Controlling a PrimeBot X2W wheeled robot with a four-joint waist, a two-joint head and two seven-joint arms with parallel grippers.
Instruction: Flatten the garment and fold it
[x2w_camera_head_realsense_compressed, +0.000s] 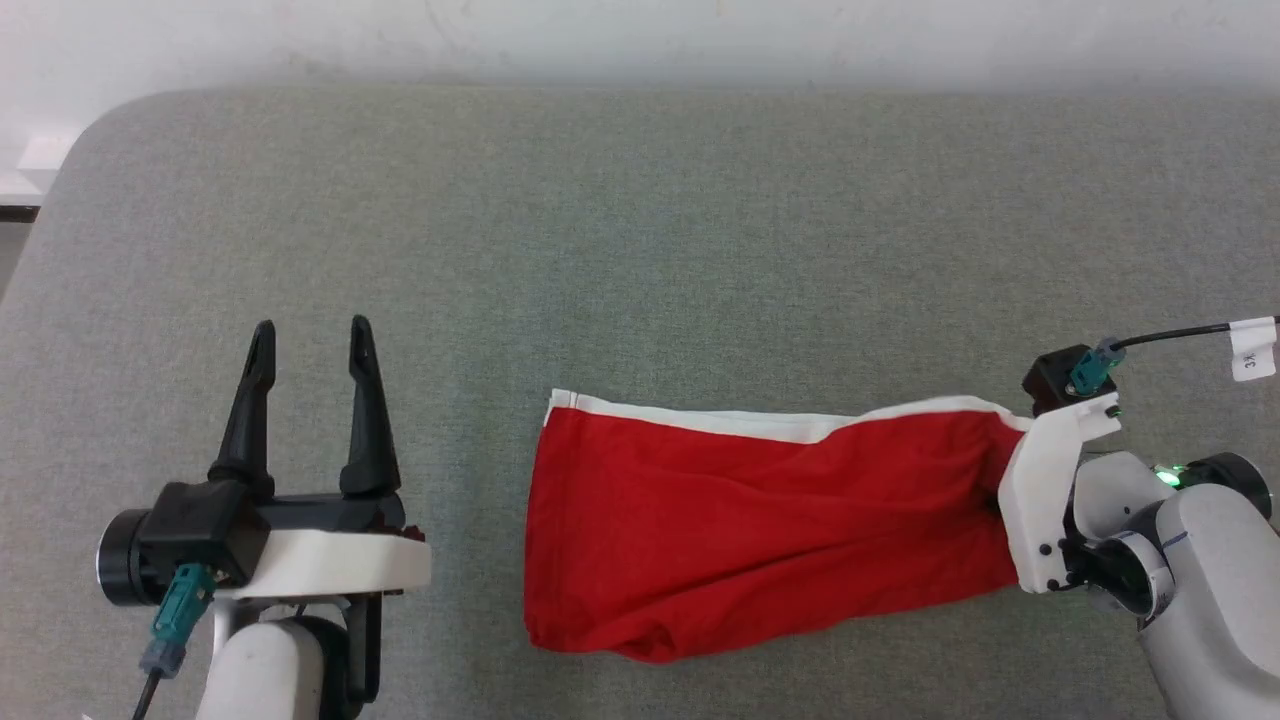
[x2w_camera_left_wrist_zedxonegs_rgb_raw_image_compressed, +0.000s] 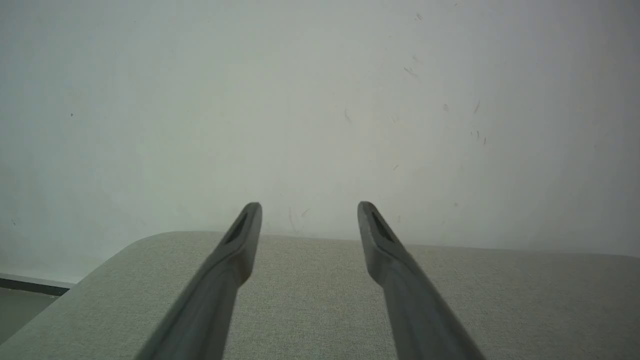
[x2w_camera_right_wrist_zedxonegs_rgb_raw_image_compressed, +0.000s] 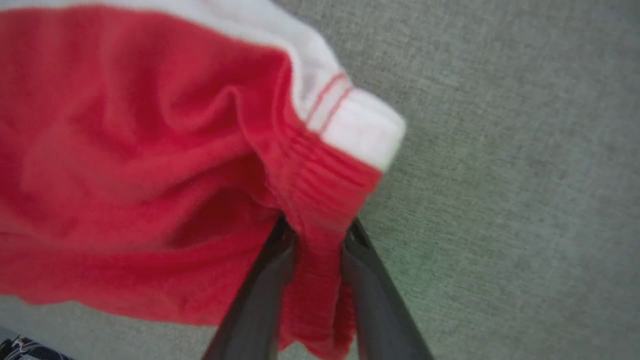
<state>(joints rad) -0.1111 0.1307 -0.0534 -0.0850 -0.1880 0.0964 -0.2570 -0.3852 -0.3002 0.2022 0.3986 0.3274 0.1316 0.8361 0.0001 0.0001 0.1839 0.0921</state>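
The grey table carries the garment at my 5 o'clock, long axis running 9 to 3, white band along the 12 o'clock edge. My right gripper is closing its fingers on the ribbed 3 o'clock end, I judge to draw it flat. The left gripper, fingers apart, hovers at 8 o'clock.

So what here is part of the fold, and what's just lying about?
Job: garment; right end effector, closing on its ribbed edge; left end effector, open, apart from it; table.
Just there: wall; cable tag.
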